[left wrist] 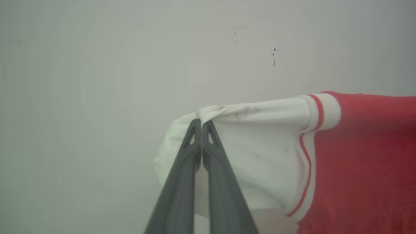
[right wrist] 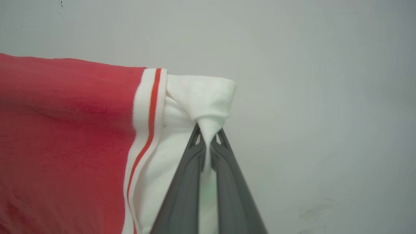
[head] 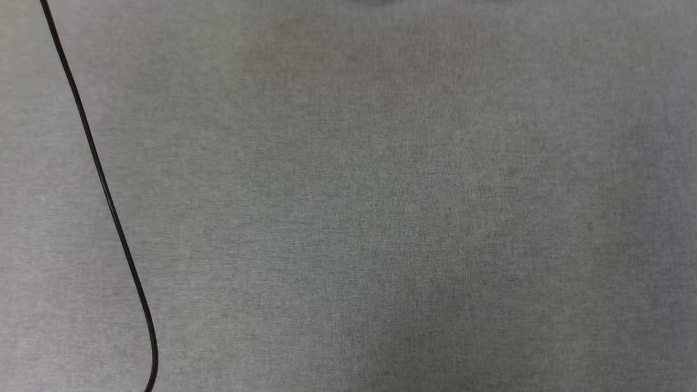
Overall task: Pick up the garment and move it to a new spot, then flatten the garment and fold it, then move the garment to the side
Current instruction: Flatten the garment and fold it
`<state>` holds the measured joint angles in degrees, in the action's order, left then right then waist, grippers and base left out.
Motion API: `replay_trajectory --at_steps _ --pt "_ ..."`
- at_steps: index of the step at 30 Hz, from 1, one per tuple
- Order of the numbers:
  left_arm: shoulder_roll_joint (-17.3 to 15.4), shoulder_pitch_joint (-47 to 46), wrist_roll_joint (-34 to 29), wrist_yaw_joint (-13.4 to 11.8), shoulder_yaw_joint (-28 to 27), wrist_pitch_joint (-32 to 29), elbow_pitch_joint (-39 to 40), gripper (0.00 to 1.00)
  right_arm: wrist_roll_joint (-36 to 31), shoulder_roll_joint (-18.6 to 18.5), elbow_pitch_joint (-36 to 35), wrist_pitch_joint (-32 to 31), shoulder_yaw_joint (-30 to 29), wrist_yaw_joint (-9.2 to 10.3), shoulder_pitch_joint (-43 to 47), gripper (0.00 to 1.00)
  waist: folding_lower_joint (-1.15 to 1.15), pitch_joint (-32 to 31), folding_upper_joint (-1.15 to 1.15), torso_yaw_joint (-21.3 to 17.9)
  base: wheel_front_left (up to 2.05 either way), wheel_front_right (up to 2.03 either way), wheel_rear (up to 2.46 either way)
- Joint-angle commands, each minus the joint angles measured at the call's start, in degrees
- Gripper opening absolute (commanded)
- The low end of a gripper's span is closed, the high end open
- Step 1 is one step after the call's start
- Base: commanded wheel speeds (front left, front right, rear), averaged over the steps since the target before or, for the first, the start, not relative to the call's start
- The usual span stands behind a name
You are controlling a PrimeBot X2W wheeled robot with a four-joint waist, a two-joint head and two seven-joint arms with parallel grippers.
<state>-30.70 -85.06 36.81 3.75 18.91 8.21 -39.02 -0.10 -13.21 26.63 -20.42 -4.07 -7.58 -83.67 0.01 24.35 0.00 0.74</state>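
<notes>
Left wrist view: the left end effector (left wrist: pixel 202 125) has its two dark fingers pressed together on a bunched fold of white sleeve (left wrist: pixel 260 149). The fold sits at the sleeve's top edge, on the far side of the striped trim from the red body of the shirt (left wrist: pixel 357 162). In the right wrist view the right end effector (right wrist: pixel 209 135) is clamped the same way on a twisted tuck of the other white sleeve (right wrist: pixel 201 94), again just beyond the trim from the red body. The shirt hangs between the two holds with its top edge pulled fairly straight and a pale wall (left wrist: pixel 97 65) behind it. The head view looks down on the grey bench (head: pixel 381 218), with a black cable (head: pixel 103 179) crossing it.

This looks like the carrying step: the shirt is lifted and spread, but not yet laid down. The next move probably calls for lowering both holds together over the bench, with the top edge taut, so the red body lands smooth and flat.
</notes>
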Motion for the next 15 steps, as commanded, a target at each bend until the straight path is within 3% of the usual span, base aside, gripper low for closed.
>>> replay_trajectory --at_steps 1,15 --pt "-0.8 -1.1 -0.4 0.2 -0.1 0.7 -1.2 0.0 -0.4 0.2 1.0 0.7 -0.1 0.15 -1.3 0.0 -0.01 1.9 0.0 -0.7 0.0 0.0 0.0" --pt "3.4 -2.3 3.3 3.6 3.2 4.0 -16.9 0.0 -0.9 7.8 18.0 11.3 2.3 0.13 -5.2 0.0 -0.01 11.1 0.0 -1.1 0.0 0.0 0.0"
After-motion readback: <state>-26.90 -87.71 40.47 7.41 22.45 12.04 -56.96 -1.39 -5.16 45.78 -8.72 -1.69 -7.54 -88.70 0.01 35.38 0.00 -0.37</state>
